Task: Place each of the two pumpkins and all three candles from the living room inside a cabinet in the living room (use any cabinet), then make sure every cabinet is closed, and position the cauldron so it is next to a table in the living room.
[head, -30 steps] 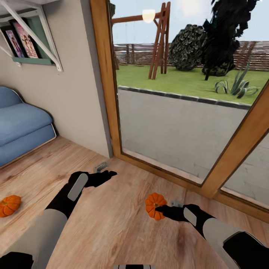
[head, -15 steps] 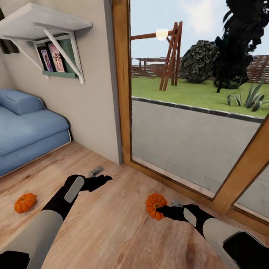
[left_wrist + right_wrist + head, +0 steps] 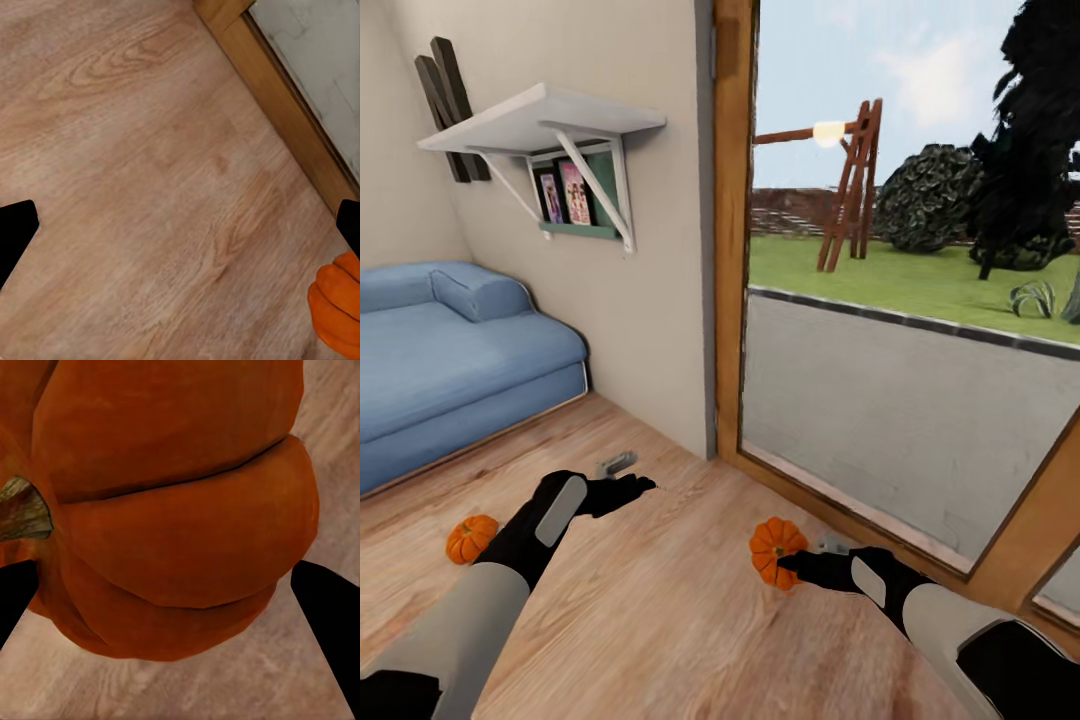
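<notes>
Down over both arms, from the head camera, the right gripper point(image 3: 788, 562) was shut on one pumpkin point(image 3: 772, 549), which hung clear of the wooden floor point(image 3: 660, 600) close to the sill of the big glass door point(image 3: 920, 340). The second pumpkin point(image 3: 470, 538) sat on the boards well to the left, out from the front edge of the blue sofa point(image 3: 450, 360), with the left gripper point(image 3: 640, 486) hovering between the two, holding nothing; from this angle I could not tell how wide it stood. The small grey shape just beyond it was part of my own hand. No cabinet, candle, cauldron or coffee table was before me. Along the left wrist camera, the left gripper's dark fingertips point(image 3: 15, 232) sat wide apart at opposite edges with only bare floor between them, so it was spread open; a lobe of the held pumpkin point(image 3: 337, 307) was cut off at the corner, beside the door frame point(image 3: 292, 120). From the right wrist camera, the pumpkin point(image 3: 172, 510) bulged past the frame, its stub of stem point(image 3: 22, 510) off to one side and a black fingertip point(image 3: 330, 622) against each flank. I judged it light and rigid, its rind smooth enough to slip, so a squeeze across the widest ribs, as here, looked safest; the stem seemed too small to hold. How deep the fingers reached was hidden by its bulk.
</notes>
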Available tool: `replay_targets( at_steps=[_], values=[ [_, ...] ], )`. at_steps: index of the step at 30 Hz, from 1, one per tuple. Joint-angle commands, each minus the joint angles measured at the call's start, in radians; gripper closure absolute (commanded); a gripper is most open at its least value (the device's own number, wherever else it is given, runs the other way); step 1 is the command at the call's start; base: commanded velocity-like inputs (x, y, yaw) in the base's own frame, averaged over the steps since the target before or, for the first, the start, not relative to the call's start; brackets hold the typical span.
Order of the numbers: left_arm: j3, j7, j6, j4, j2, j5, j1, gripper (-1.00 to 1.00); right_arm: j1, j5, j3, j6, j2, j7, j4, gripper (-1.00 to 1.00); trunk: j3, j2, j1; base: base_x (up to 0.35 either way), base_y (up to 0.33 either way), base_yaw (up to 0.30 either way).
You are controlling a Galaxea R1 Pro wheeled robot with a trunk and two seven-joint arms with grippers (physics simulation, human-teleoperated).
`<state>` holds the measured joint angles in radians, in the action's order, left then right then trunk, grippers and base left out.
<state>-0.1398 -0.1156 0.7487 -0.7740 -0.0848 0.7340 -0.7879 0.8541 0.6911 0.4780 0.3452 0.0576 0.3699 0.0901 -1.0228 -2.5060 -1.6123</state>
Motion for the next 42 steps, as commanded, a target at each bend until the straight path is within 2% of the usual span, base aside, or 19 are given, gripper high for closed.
replay_targets(
  at_steps=[1,5,11,23,32,42],
  values=[
    [-0.005,-0.010,0.001,-0.001,0.000,0.007,-0.001,-1.00,0.000,0.009,0.000,0.006,0.001,0.001,0.002,1.00,0.004,0.000,0.001,0.000,0.000,0.218],
    [-0.007,-0.011,0.001,-0.001,0.001,0.003,-0.001,-1.00,0.000,0.009,0.000,0.006,0.001,0.001,0.002,1.00,0.024,0.001,0.002,0.000,0.000,0.218],
    [-0.009,-0.012,0.001,-0.001,0.003,0.001,-0.001,-1.00,0.000,0.008,0.001,0.005,0.001,0.000,0.002,1.00,0.030,0.001,0.002,0.000,0.000,0.218],
    [-0.009,-0.011,0.001,-0.001,0.003,0.001,-0.001,-1.00,0.000,0.008,0.002,0.005,0.001,0.000,0.002,1.00,0.090,0.004,0.008,0.000,0.000,0.218],
    [-0.008,-0.012,0.001,0.025,0.003,0.001,-0.001,-1.00,0.000,0.008,0.002,0.005,0.001,0.000,0.002,1.00,0.095,0.004,0.008,0.000,0.000,0.160],
    [-0.008,-0.013,0.000,0.032,0.003,0.001,-0.001,-1.00,0.000,0.008,0.002,0.005,0.001,0.000,0.002,1.00,0.083,0.004,0.008,0.000,0.000,0.137]
  ],
)
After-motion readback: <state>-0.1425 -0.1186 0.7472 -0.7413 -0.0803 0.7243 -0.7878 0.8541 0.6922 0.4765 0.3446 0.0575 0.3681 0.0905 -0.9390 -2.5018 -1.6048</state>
